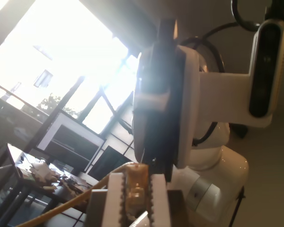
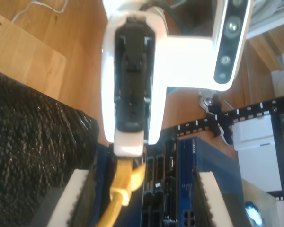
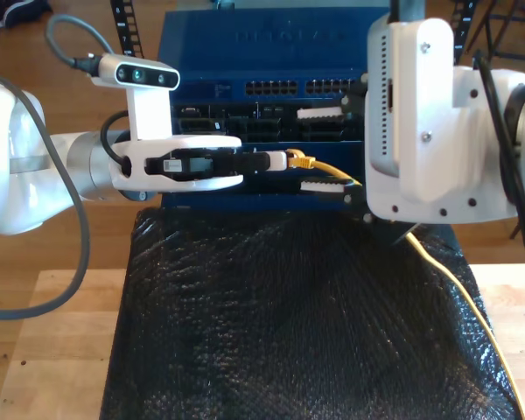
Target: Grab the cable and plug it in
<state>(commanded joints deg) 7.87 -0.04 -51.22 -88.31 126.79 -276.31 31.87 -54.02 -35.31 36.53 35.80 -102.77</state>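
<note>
Our first gripper (image 3: pixel 276 160) reaches in from the exterior view's left, its jaws closed on the small plug (image 3: pixel 299 161) at the tip of the cable (image 3: pixel 462 297). The first wrist view shows that plug (image 1: pixel 136 182) pinched between the toothed pads. From the plug, the pale-yellow cable runs toward the exterior view's right, passes behind our second gripper (image 3: pixel 322 150), and trails down over the black padded surface (image 3: pixel 289 306). Our second gripper, large at the exterior view's right, holds its jaws wide apart and grips nothing; its own camera shows the plug and cable (image 2: pixel 120 189) hanging between its two white pads (image 2: pixel 73 191), touching neither. Just behind the plug stands the blue network switch (image 3: pixel 245 39) with its rows of ports (image 3: pixel 280 87). We judge the grab done and the plugging not yet begun, with the plug poised in front of the switch face. The next move likely calls for the second gripper either to close on the cable or to clear away, then a careful, squarely aligned push into a port.
</note>
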